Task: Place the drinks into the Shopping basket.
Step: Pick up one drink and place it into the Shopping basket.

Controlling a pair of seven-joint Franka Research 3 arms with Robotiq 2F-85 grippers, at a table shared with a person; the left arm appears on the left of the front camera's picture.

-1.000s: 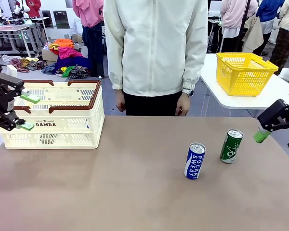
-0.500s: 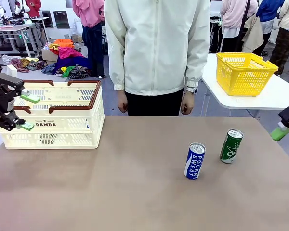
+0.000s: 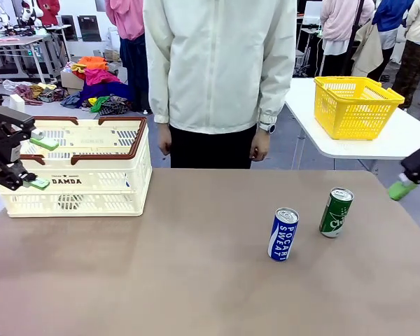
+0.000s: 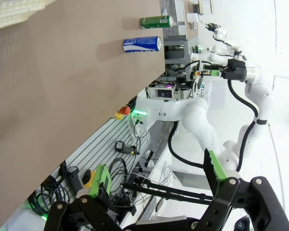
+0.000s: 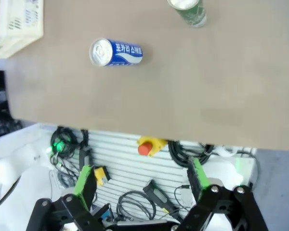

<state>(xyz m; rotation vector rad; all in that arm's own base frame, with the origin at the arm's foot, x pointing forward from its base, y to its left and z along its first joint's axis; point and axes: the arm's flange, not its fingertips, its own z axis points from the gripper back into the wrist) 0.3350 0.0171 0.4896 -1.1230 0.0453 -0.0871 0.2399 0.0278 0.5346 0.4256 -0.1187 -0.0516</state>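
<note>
Front view: the right picture edge cuts off the right gripper (image 3: 413,183), leaving one green pad (image 3: 401,190) visible. Right wrist view: the top edge cuts off the green can (image 5: 190,12); the left edge cuts off the Shopping basket (image 5: 14,26).

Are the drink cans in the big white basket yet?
Not yet. Nothing is done: the blue can and green can both stand on the table, far from the Shopping basket. The left gripper and right gripper are open and hold nothing. Both cans need moving in.
</note>
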